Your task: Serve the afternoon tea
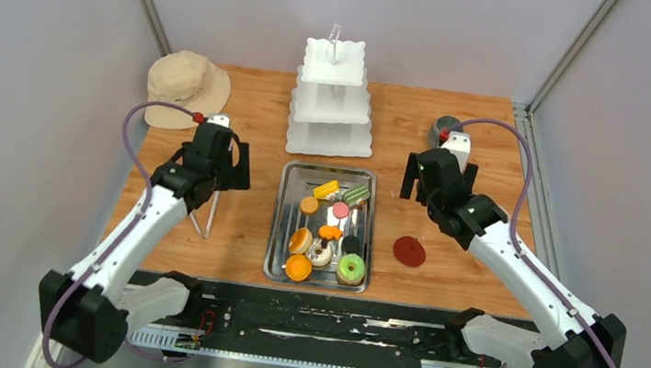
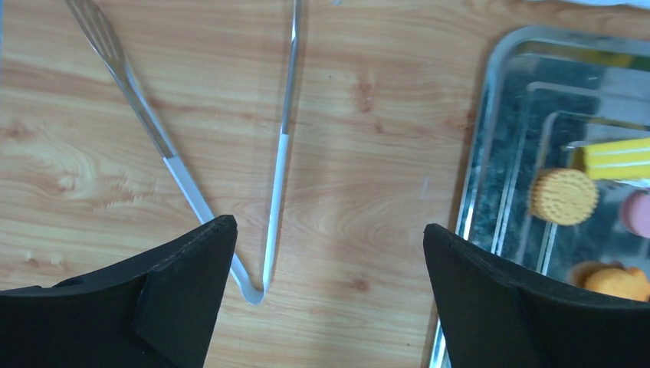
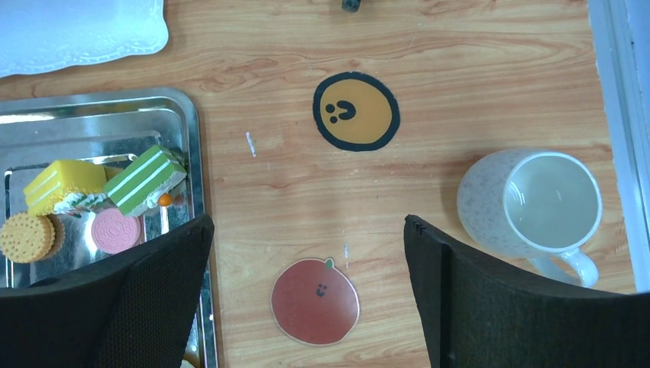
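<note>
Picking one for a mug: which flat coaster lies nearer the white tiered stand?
The round orange coaster with a black rim and smiley face; the red fruit-shaped coaster lies farther from the white tiered stand.

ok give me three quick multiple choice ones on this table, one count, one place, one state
1. Tiers on the white stand: A two; B three; C four.
2. The tongs lie: A on the table left of the steel tray; B in that tray; C on the stand.
3. The speckled mug is: A tipped over; B upright and empty; C upside down.
Answers: 1 B, three stacked plates show from above; 2 A, the left wrist view has them on wood beside the tray's rim; 3 B, its mouth faces up, nothing inside.
</note>
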{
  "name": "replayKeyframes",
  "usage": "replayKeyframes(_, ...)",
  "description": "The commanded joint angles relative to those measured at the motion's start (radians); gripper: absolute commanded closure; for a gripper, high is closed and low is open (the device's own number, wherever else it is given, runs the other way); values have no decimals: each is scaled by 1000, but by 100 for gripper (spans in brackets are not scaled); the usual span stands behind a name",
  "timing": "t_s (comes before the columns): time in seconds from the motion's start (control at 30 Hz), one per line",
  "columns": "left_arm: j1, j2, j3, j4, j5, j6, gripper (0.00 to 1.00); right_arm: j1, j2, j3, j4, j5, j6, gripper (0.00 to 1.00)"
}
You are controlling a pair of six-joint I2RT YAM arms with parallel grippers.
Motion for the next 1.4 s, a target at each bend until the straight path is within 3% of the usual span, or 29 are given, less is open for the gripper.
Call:
replayKeyframes(0.0, 46, 155, 49, -15, -10, -35, 4, 10, 11, -16, 26, -31, 17, 7)
replayKeyframes(0.47, 226, 564, 135, 130, 205, -2, 25, 8, 8, -25, 23, -24, -22, 7)
replayKeyframes(0.7, 236, 661, 134, 171, 252, 16, 43, 7, 17, -15, 12, -11, -31, 8)
replayKeyframes(1.0, 236, 739, 170, 187, 336, 83, 53, 7, 12, -20, -2, -1, -31, 8)
replayKeyframes(1.1, 233, 744, 194, 168, 353, 100, 50, 7, 13, -20, -7, -3, -31, 9)
replayKeyframes(1.23, 200, 670, 187, 162, 273, 125, 43, 7, 16, -18, -9, -9, -31, 9)
replayKeyframes(1.37, 192, 628, 180, 169, 211, 137, 22, 7, 21, -18, -9, -22, -29, 9)
